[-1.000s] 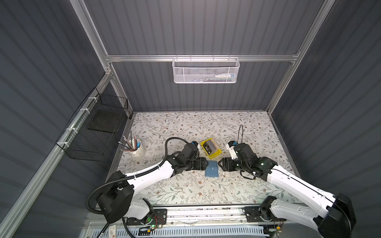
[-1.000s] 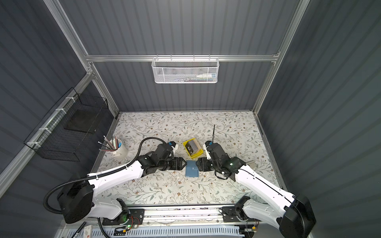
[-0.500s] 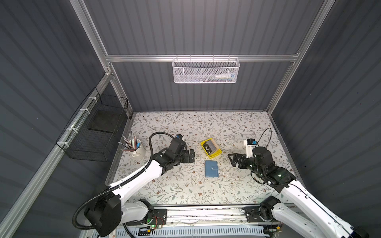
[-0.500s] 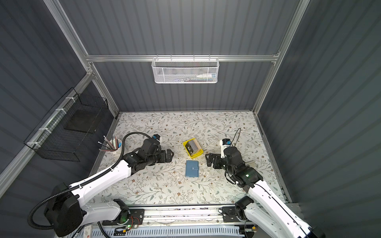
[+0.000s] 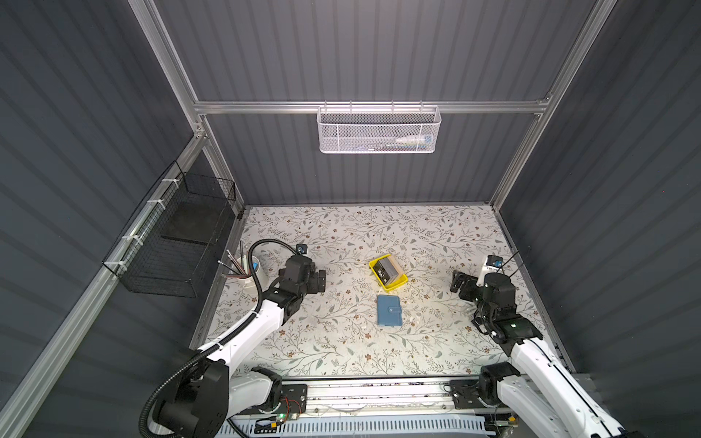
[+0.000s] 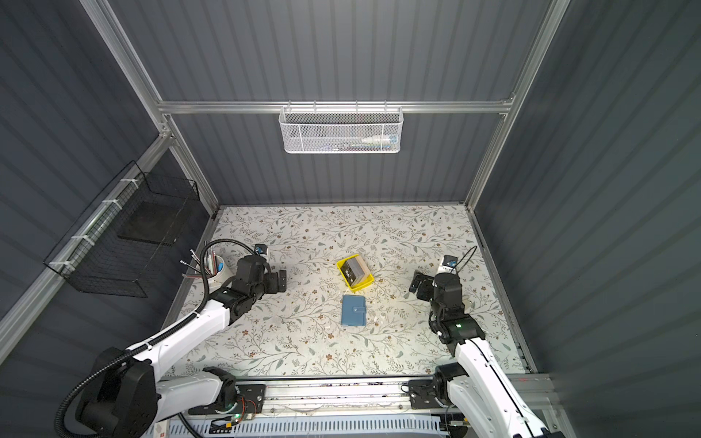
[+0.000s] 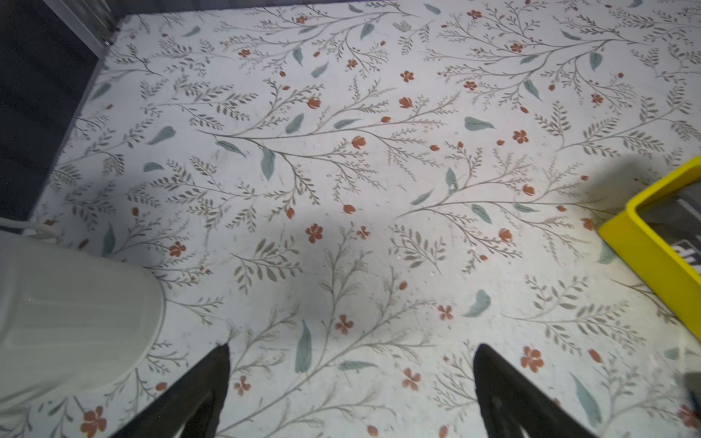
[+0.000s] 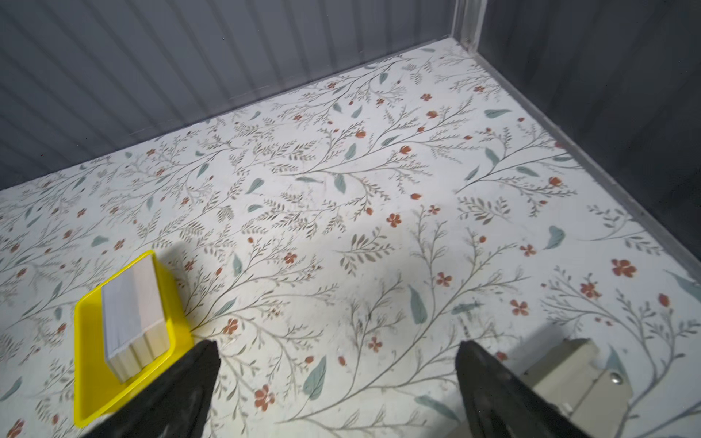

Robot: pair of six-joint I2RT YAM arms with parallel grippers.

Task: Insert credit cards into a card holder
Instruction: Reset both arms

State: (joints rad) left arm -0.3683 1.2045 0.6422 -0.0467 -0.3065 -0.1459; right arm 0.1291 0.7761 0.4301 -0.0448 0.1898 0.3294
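The blue card holder (image 5: 389, 311) (image 6: 353, 311) lies closed and flat on the flowered table, its snap tab on top, with nothing touching it. Just behind it, the credit cards (image 5: 386, 270) (image 6: 353, 270) sit as a dark stack in a yellow tray (image 5: 399, 285) (image 6: 363, 286). My left gripper (image 5: 321, 281) (image 7: 351, 352) hovers open far to the holder's left, over bare table. On the far right my right gripper (image 5: 458, 282) (image 8: 337, 349) is open too, with nothing between its fingers. The right wrist view shows the cards (image 8: 132, 311) edge-on in the tray (image 8: 87, 379).
A white cup (image 5: 248, 271) (image 7: 68, 314) of pens stands at the left edge beside my left arm. A black wire basket (image 5: 178, 242) hangs on the left wall and a white mesh basket (image 5: 377, 131) on the back wall. The yellow tray's corner (image 7: 645, 246) shows in the left wrist view.
Both arms have pulled back from the card holder, left arm leftward and right arm rightward. Both grippers have opened wider. The holder stays flat where it lay.
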